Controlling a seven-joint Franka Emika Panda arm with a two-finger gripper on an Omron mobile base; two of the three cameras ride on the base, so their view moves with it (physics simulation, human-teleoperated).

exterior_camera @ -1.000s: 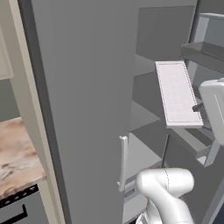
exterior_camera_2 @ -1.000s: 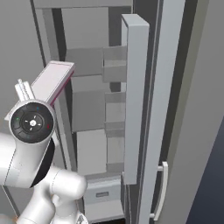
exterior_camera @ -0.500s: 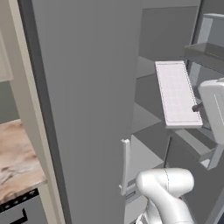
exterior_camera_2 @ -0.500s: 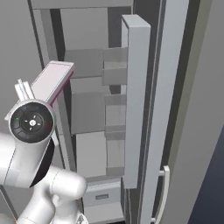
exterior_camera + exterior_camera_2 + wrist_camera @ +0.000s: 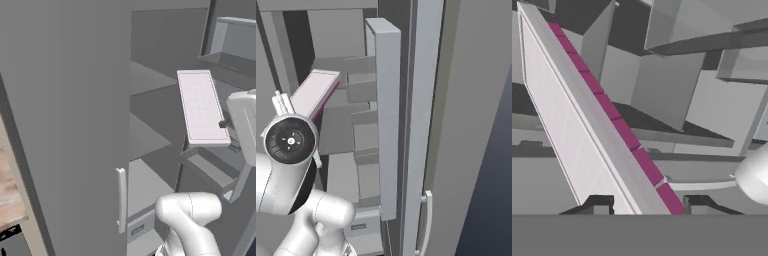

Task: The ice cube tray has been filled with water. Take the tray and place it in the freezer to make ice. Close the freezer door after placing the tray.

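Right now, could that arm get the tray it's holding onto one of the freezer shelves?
Probably yes. The freezer door stands open, and the end effector holds the ice cube tray right in front of the grey shelves, with nothing visible between them. The tray sits tilted, so it may need levelling first.
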